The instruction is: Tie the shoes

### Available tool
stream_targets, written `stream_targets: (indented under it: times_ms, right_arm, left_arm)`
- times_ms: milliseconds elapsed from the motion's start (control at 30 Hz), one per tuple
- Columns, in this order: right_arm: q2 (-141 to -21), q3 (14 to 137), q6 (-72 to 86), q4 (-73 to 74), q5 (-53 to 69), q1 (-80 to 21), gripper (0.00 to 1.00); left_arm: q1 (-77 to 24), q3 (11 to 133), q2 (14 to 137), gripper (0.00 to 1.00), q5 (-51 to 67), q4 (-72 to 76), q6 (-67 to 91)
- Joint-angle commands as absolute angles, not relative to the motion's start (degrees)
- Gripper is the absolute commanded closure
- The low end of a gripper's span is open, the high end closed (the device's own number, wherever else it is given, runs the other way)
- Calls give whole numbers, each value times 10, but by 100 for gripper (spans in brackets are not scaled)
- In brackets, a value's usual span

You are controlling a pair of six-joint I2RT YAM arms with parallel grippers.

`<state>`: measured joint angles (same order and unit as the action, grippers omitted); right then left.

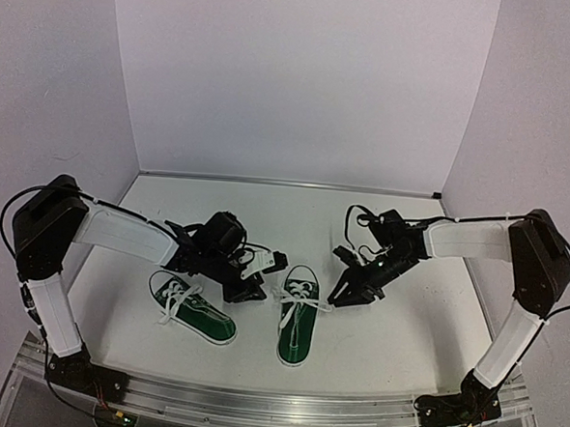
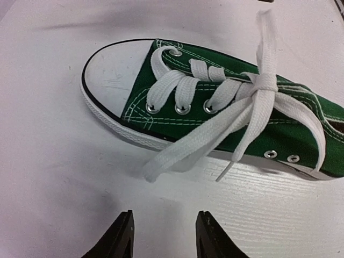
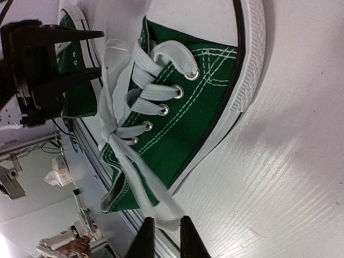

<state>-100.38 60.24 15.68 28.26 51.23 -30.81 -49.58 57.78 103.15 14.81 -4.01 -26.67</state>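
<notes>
From above, on the bench [image 1: 393,346]: the left pincer [image 1: 251,291] is just left of the right shoe [image 1: 297,326], the right pincer [image 1: 341,296] just right, and the left shoe [image 1: 194,308] is farther left.

Left wrist: the pincer [image 2: 164,231] is apart and empty, near the right shoe [image 2: 141,91].

Right wrist: the pincer [image 3: 164,236] is nearly together at the right shoe's [image 3: 199,102] lace end [image 3: 160,212]; I cannot tell whether it grips.

No writing, brand mark or number can be read on the shoes [image 1: 297,332] or the bench [image 1: 393,351].

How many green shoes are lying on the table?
2. The left shoe lies near the left arm; the right shoe lies beside it, toward the middle of the table. No others seem hidden.
</notes>
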Motion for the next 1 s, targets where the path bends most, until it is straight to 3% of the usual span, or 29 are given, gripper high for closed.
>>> stream_targets:
  times_ms: [0,133,400,800,967]
  right_arm:
    - [-1004,630,122,320,554,-306,65]
    - [-984,632,116,331,551,-306,57]
    - [-1029,681,114,330,507,-304,65]
    - [-1069,695,105,329,498,-305,66]
    - [-1089,702,107,329,457,-305,67]
  left_arm:
    - [-491,554,959,56,149,-34,-265]
    - [-492,518,914,57,163,-35,-274]
    - [-512,542,941,77,201,-38,-307]
    - [-548,624,1044,80,181,-20,-312]
    - [-549,635,1063,74,179,-24,-317]
